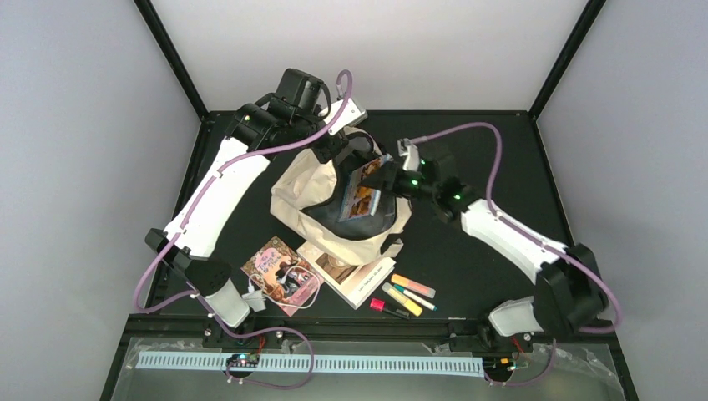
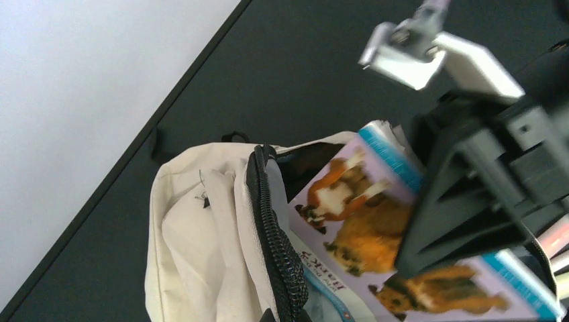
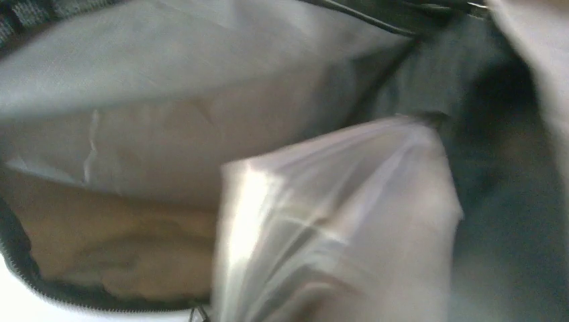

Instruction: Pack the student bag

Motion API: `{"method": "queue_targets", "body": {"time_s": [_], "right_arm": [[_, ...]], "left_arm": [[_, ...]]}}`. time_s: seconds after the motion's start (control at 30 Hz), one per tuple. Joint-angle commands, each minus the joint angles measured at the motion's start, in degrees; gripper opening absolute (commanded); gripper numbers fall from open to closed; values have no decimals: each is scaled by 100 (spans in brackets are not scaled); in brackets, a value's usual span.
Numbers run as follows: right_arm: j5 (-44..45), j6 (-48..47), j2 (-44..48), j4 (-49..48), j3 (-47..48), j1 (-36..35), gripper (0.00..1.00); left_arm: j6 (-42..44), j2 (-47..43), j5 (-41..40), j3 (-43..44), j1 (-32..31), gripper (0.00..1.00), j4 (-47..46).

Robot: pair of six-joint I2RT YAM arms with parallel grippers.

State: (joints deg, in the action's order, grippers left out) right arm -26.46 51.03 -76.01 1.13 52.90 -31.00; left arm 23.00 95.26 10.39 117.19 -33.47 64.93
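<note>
Highlighters (image 1: 412, 286) and a red-capped marker (image 1: 384, 307) lie closest to the near edge of the table (image 1: 501, 167). Just left of them are an open white booklet (image 1: 355, 276) and a pink book (image 1: 274, 266) with a white cable (image 1: 294, 282) coiled on it.

Beyond these, at the middle of the table, sits the student bag (image 1: 309, 196), slumped with its mouth open upward. The right gripper (image 1: 382, 180) pinches a picture book with dogs on its cover (image 1: 361, 199) by its far right edge. The book stands tilted, its lower part already inside the mouth. The right wrist view is blurred and shows mostly grey lining and pale page edges.

The left gripper (image 1: 332, 150) hangs at the far rim of the bag, hidden under its own wrist, so I cannot tell whether it is spread or pinching the fabric. Its camera looks along the dark zipper (image 2: 272, 228) beside the book.

As a judgement, the bag is light, soft and limp. It will sag and close on itself, and may slide on the table if pushed. The firm hold is the stitched zipper rim at the far side, lifted to keep the mouth wide. The stiff book could snag on the lining or the zipper teeth.
</note>
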Motion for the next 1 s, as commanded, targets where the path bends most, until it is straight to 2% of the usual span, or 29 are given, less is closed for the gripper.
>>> {"method": "queue_targets", "body": {"time_s": [0.0, 0.07, 0.17, 0.23, 0.27, 0.33, 0.37, 0.47, 0.6, 0.67, 0.8, 0.87, 0.97], "right_arm": [[99, 72, -637, -580, 845, -350, 52], [170, -317, -571, -29, 1052, -379, 58], [901, -1005, -54, 887, 1001, -380, 63], [1296, -1420, 312, 1514, 895, -372, 63], [1426, -1493, 456, 1707, 823, -371, 60], [1545, -1492, 609, 1812, 621, -363, 50], [1513, -1412, 601, 1765, 464, -357, 49], [1227, -1219, 172, 1613, 464, -346, 50], [1461, -1163, -182, 1483, 636, -346, 50], [1593, -1181, -283, 1464, 694, -345, 41], [1523, -1126, -423, 1424, 724, -350, 3], [1232, -978, -364, 1162, 661, -354, 1], [756, -482, -125, 133, 396, -417, 1]], "left_arm": [[-244, -78, 224, 271, -2, 2, -541], [-231, -75, 135, 243, 56, 2, -599], [-306, -72, 71, 101, 266, 1, -781], [-462, -101, 92, -63, 447, 2, -952], [-517, -111, 94, -92, 484, 1, -1015], [-550, -132, 122, -151, 537, 2, -1083], [-556, -149, 186, -159, 540, 2, -1095], [-609, -243, 438, -203, 538, 2, -1118], [-586, -390, 518, -422, 528, 2, -1153], [-563, -462, 529, -519, 527, 2, -1165], [-552, -525, 631, -620, 533, 2, -1199], [-560, -515, 641, -690, 533, 2, -1246], [-559, -465, 657, -802, 532, 2, -1353]]}}
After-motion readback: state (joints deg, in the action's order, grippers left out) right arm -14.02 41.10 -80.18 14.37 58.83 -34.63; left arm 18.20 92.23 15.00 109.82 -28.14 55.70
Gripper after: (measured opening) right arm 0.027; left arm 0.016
